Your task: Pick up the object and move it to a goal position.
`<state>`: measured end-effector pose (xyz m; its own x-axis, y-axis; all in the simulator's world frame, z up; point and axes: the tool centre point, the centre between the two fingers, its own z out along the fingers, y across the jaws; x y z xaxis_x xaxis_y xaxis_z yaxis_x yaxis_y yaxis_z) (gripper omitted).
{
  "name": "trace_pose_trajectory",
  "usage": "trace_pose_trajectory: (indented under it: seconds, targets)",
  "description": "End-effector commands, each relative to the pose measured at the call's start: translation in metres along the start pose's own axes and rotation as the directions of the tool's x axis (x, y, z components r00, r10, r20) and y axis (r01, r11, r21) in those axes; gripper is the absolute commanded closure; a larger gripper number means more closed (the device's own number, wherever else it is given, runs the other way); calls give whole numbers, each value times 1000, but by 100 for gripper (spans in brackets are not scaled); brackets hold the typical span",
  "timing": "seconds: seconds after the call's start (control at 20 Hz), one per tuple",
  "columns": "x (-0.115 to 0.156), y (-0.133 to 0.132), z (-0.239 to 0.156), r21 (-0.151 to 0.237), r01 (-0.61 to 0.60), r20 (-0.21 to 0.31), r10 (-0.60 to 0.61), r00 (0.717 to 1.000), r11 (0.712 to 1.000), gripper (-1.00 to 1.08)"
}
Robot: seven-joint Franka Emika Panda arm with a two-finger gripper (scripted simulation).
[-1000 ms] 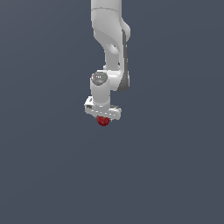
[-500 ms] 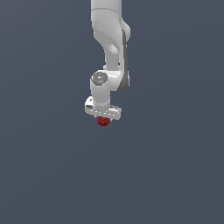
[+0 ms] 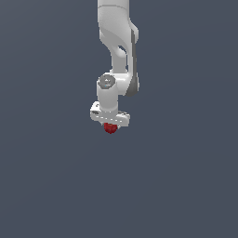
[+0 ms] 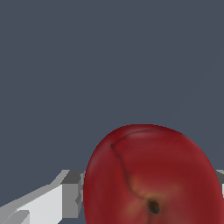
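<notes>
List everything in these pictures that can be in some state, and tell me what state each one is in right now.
Apple: held between the gripper's fingers, dark red, whole, dimpled end toward the wrist camera.
Gripper: pointing down, shut on the apple.
Gripper finger: pressed against the apple's side.
Arm: reaching down from the top of the exterior view.

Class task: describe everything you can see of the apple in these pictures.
The apple is small, roundish, glossy dark red, with a yellowish patch around a dark dimple and a thin dark crease curving across its skin. It sits between the white gripper's fingers, just below the hand in the exterior view, in front of a plain grey-blue background.
</notes>
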<state>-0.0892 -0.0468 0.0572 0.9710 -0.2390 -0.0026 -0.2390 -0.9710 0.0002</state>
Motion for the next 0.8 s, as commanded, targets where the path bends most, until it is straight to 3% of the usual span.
trace_pose_trajectory:
  seconds: [0.0,0.75]
  targets:
    - [3,-5,-10,1,0,-3,0,1000,1000,108]
    - [31,-57,-127,-1,0,-3,0,1000,1000,108]
